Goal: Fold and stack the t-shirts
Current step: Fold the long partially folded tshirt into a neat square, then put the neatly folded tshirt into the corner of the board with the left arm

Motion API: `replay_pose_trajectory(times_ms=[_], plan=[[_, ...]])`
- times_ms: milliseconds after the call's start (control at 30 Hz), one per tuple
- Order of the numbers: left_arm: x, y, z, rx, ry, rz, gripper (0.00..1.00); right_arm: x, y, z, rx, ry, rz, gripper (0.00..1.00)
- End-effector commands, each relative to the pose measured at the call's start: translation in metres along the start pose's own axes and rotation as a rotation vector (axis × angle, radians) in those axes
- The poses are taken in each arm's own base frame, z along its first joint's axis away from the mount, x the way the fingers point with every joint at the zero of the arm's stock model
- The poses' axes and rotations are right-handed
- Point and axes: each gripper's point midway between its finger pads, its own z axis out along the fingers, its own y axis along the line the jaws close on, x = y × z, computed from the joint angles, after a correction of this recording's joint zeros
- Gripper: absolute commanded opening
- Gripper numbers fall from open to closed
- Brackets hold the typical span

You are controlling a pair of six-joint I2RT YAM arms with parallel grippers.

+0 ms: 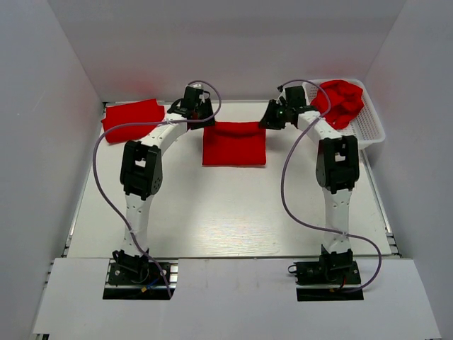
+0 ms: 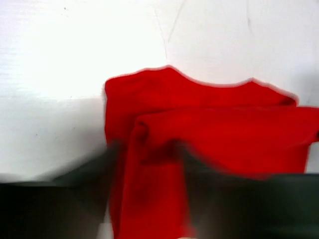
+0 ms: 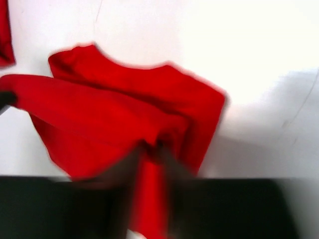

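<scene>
A folded red t-shirt [image 1: 234, 144] lies at the table's far middle, its far edge lifted slightly between both grippers. My left gripper [image 1: 202, 113] is at its far left corner. In the left wrist view the t-shirt [image 2: 214, 129] runs between the blurred dark fingers of the left gripper [image 2: 148, 149], which stand apart around a fold of it. My right gripper [image 1: 272, 117] is at the far right corner. In the right wrist view the right gripper [image 3: 152, 149] is opening around a narrow fold of the t-shirt [image 3: 114, 104].
Another folded red t-shirt [image 1: 133, 119] lies at the far left. A white mesh basket [image 1: 371, 127] at the far right holds crumpled red t-shirts [image 1: 340, 103]. White walls close in the table on three sides.
</scene>
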Motion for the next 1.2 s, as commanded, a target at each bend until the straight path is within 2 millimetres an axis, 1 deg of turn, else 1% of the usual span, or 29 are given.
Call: replay_pose_trajectory(times_ms=[0,33,67,100,133,167,200,233,267,300,333,367,400,433,467,600,667,700,767,833,867,900,933,1000,1033,1067,1100,1133,1167], plan=[[-0.057,-0.001,0.010,0.054,-0.153,-0.031,0.77,-0.070,0.002,0.008,-0.036,-0.239,0.024,0.53],[-0.055,0.009,0.026,0.027,-0.144,-0.039,1.00,-0.094,-0.001,0.011,-0.034,-0.289,0.020,0.90],[-0.054,0.013,0.028,-0.001,-0.123,-0.040,1.00,-0.102,0.001,0.011,-0.043,-0.303,0.020,0.90],[-0.087,0.009,0.017,0.015,-0.184,-0.049,1.00,-0.108,0.003,0.011,-0.053,-0.310,0.015,0.90],[-0.094,0.012,0.016,0.021,-0.189,-0.056,1.00,-0.127,0.010,0.000,-0.078,-0.347,-0.012,0.90],[-0.106,0.005,0.008,0.050,-0.219,-0.032,1.00,-0.130,0.014,-0.004,-0.084,-0.351,-0.025,0.90],[-0.107,0.009,0.006,0.055,-0.222,-0.036,1.00,-0.132,0.020,-0.013,-0.084,-0.356,-0.059,0.90],[-0.107,0.003,0.000,0.089,-0.222,-0.017,1.00,-0.128,0.021,-0.021,-0.072,-0.348,-0.081,0.90],[-0.091,0.007,0.003,0.093,-0.189,-0.004,1.00,-0.131,0.033,-0.035,-0.068,-0.367,-0.117,0.90],[-0.102,0.000,-0.013,0.117,-0.228,0.009,1.00,-0.115,0.025,-0.031,-0.052,-0.330,-0.108,0.90],[-0.096,0.001,-0.017,0.120,-0.213,0.029,1.00,-0.109,0.023,-0.033,-0.044,-0.319,-0.108,0.90],[-0.081,0.008,-0.014,0.106,-0.180,0.036,1.00,-0.092,0.022,-0.042,-0.037,-0.290,-0.108,0.90],[-0.070,0.005,-0.016,0.104,-0.149,0.041,1.00,-0.085,0.023,-0.043,-0.037,-0.276,-0.113,0.90],[-0.067,0.006,-0.022,0.100,-0.139,0.041,1.00,-0.081,0.021,-0.045,-0.033,-0.266,-0.113,0.90],[-0.050,0.012,-0.016,0.093,-0.095,0.053,1.00,-0.064,0.021,-0.048,-0.041,-0.224,-0.117,0.90],[-0.019,0.006,-0.015,0.122,-0.011,0.112,1.00,-0.032,0.017,-0.044,-0.035,-0.128,-0.102,0.90],[-0.005,0.006,-0.010,0.150,0.031,0.134,1.00,-0.019,0.012,-0.043,-0.027,-0.103,-0.089,0.90],[0.008,0.003,-0.005,0.163,0.061,0.150,1.00,-0.013,0.012,-0.044,-0.032,-0.090,-0.086,0.90],[0.018,0.006,0.000,0.169,0.085,0.177,1.00,-0.007,0.011,-0.044,-0.030,-0.082,-0.084,0.90],[0.038,0.009,0.010,0.162,0.131,0.199,1.00,0.000,0.008,-0.048,-0.012,-0.076,-0.081,0.90],[0.040,0.005,0.010,0.159,0.131,0.208,1.00,0.003,0.008,-0.049,-0.007,-0.073,-0.081,0.90],[0.046,0.010,0.014,0.137,0.148,0.207,1.00,0.009,0.005,-0.051,0.001,-0.069,-0.086,0.90],[0.047,0.011,0.014,0.137,0.148,0.207,1.00,0.007,0.005,-0.057,0.008,-0.079,-0.085,0.90],[0.064,0.017,0.026,0.104,0.186,0.223,1.00,0.012,0.007,-0.064,0.011,-0.083,-0.091,0.90],[0.067,0.014,0.029,0.103,0.187,0.246,1.00,0.009,0.013,-0.075,0.008,-0.105,-0.100,0.90],[0.069,0.018,0.032,0.085,0.195,0.258,1.00,0.016,0.011,-0.078,0.009,-0.099,-0.096,0.90],[0.080,0.024,0.040,0.055,0.212,0.275,1.00,0.017,0.012,-0.081,0.007,-0.106,-0.098,0.90],[0.084,0.021,0.044,0.050,0.214,0.295,1.00,0.031,0.006,-0.079,0.015,-0.089,-0.088,0.90],[0.085,0.025,0.046,0.028,0.218,0.297,1.00,0.020,0.016,-0.098,0.009,-0.140,-0.105,0.90]])
